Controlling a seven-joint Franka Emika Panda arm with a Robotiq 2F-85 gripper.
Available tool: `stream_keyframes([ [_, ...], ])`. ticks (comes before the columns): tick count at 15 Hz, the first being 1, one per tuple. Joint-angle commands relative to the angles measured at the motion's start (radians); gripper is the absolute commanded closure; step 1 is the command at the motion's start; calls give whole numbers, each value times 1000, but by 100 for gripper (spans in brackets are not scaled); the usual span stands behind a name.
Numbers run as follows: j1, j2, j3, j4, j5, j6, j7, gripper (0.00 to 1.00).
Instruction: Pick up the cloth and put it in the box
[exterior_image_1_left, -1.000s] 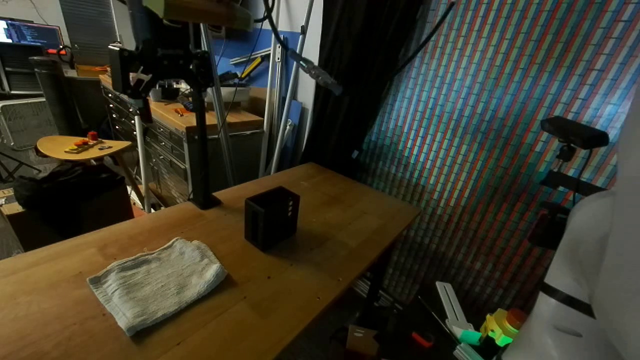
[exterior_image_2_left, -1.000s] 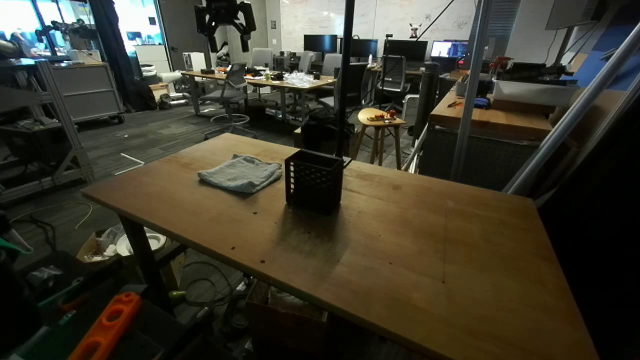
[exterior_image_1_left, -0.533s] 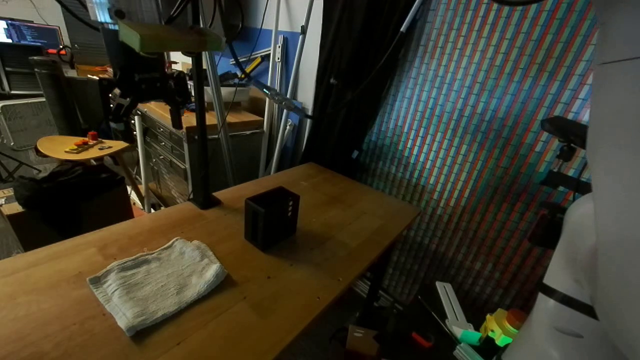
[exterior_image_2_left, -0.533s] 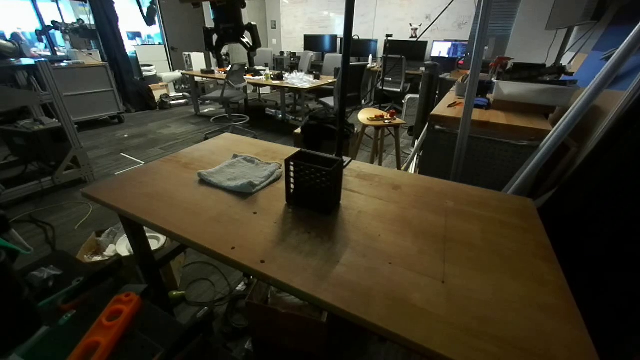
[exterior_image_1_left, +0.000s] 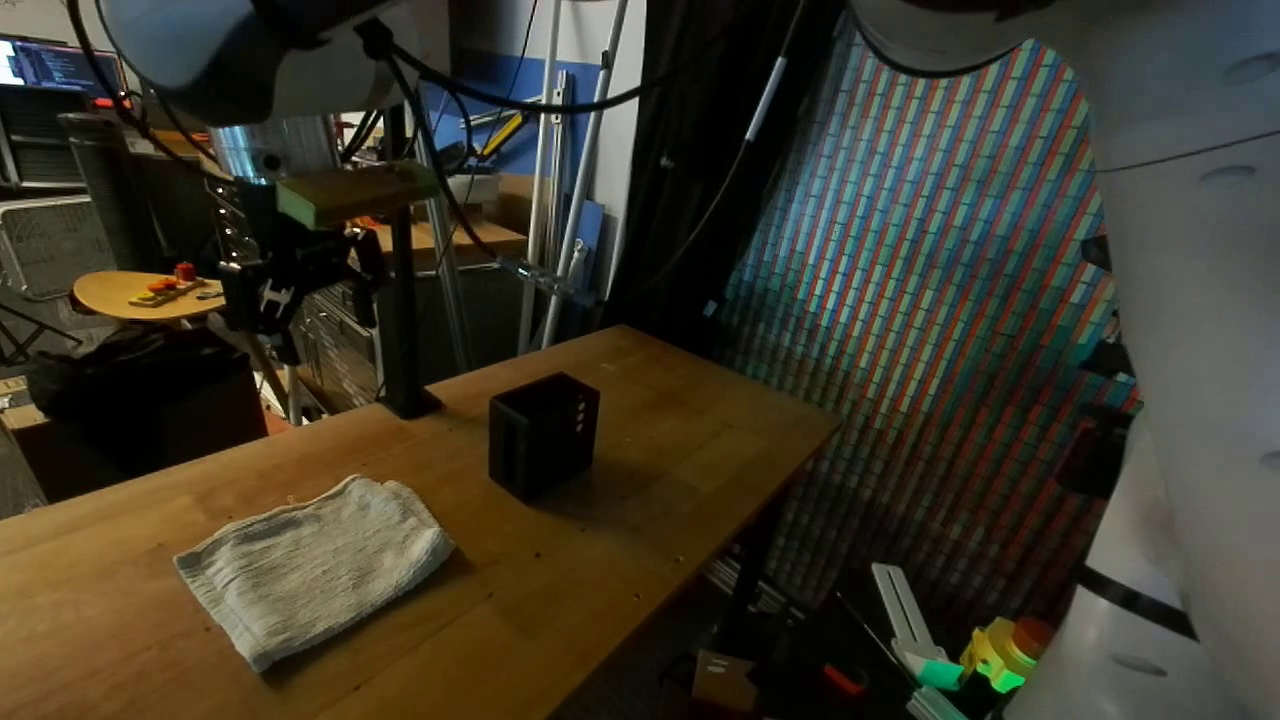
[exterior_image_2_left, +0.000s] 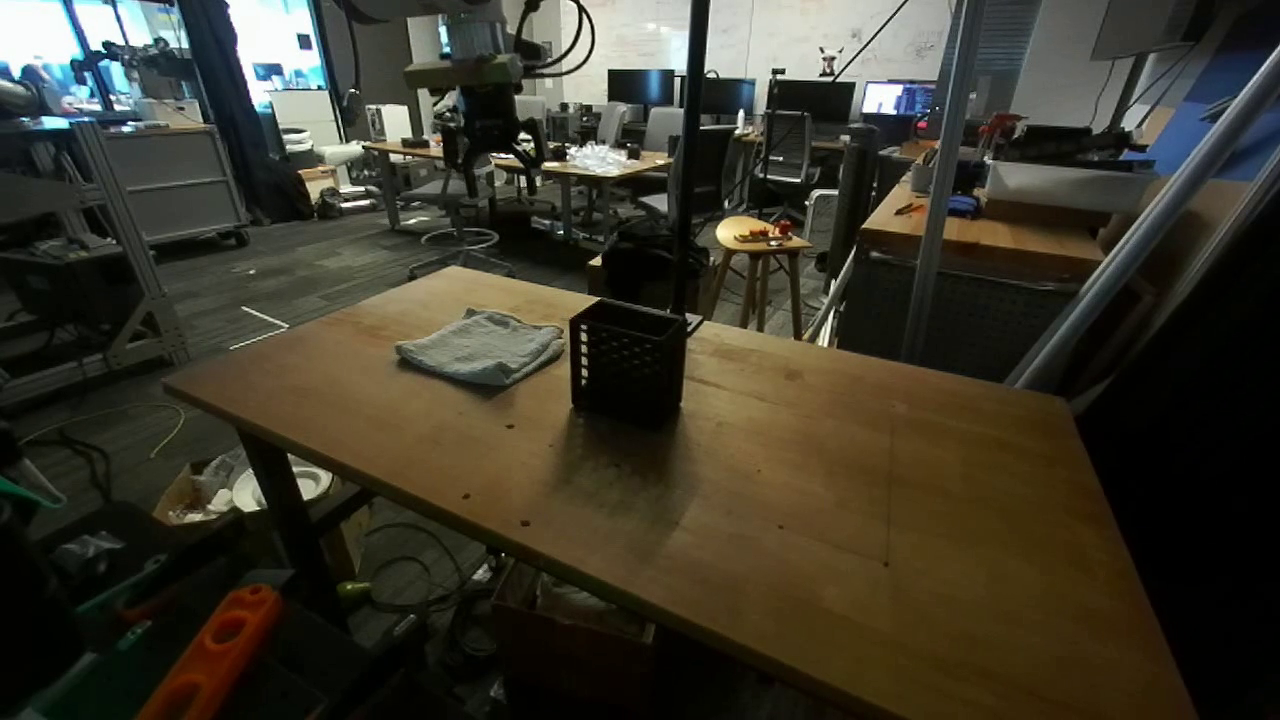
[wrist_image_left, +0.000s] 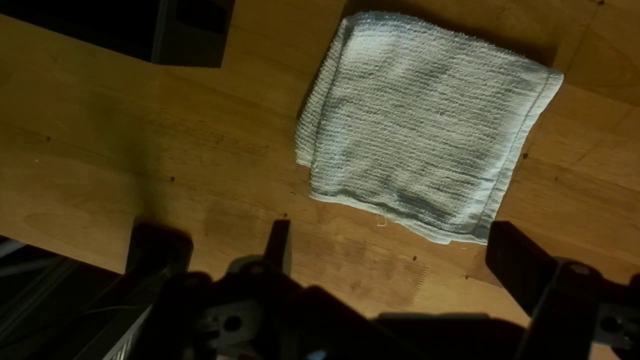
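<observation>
Jaws spread wide and empty; the cloth (wrist_image_left: 425, 125), well apart from them, lies near the box (exterior_image_2_left: 628, 365).

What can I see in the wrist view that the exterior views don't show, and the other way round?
Only the wrist view looks down past the tool, and it picks out a faint zigzag mark on the table. Only the exterior views show the whole black box, plus a stool and a lit screen. All share the cloth lying on the table, the open tool, and at least part of the black box.
</observation>
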Motion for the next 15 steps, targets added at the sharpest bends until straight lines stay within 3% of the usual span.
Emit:
stream_keyframes([
  [1,15,105,-31,85,-24,36,-31,0],
  [8,17,266,-63,150,-16,110,-16,0],
  [15,40,406,-56,253,19,88,16,0],
])
